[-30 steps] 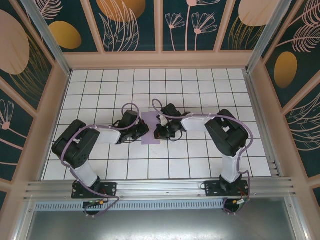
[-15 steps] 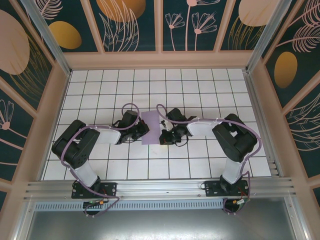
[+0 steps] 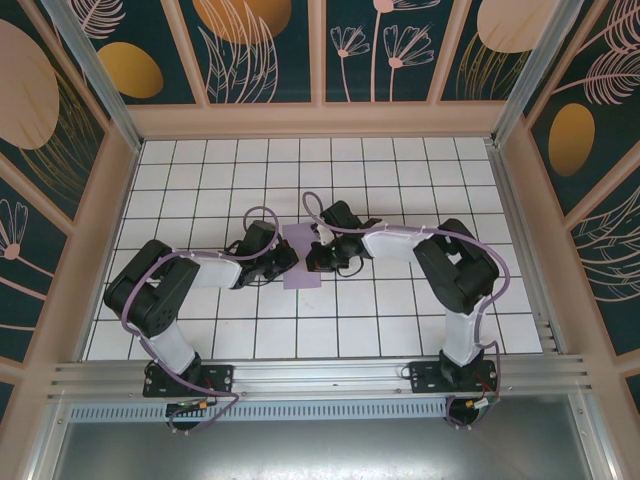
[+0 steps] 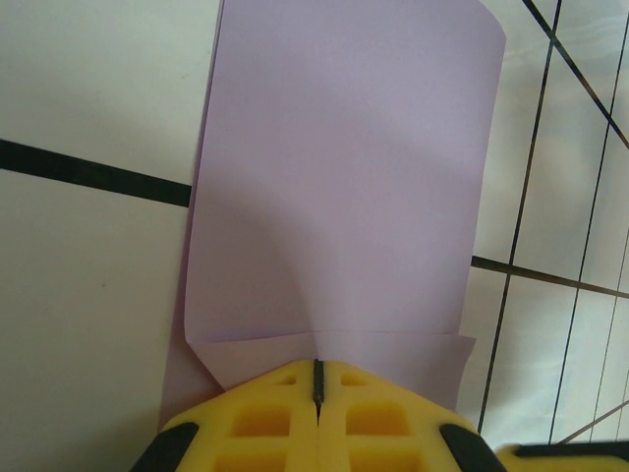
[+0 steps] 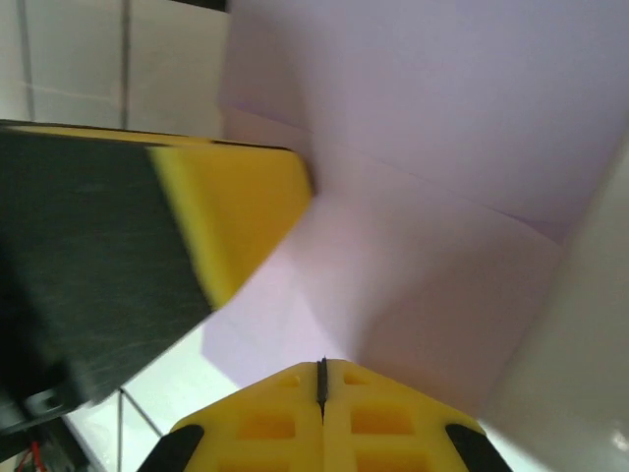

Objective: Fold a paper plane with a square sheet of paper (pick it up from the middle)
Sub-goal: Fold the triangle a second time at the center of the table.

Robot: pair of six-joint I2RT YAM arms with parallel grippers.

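In the last second the right gripper (image 3: 312,258) went a little away from the paper (image 3: 299,240), toward the near right, and now it has come back to the paper's right edge. The left gripper (image 3: 289,258) did not move and stays at the left edge. The paper also lies in the same place, in the middle of the table (image 3: 400,160), between the two grippers. Probably the right arm is pressing a fold again, not starting a new one. The plane seems far from finished, because no pointed nose is seen yet.

Both grippers have their jaws fully closed, with only a thin dark line between the yellow fingers. In the left wrist view the closed tip touches the near edge of the paper. In the right wrist view the closed tip also sits at the paper, with the left gripper's yellow finger (image 5: 236,206) just beside it. Whether a layer is caught between the jaws cannot be told; it looks more like pressing down.

The paper is thin, matte and lilac, without print. It is now a narrow rectangle of two layers. The top layer bulges softly, and a strip of the lower layer shows at the near edge. Straight creases cross it. The table is smooth white tiles with dark lines. Such light paper may slide or spring open when the pressure is released.
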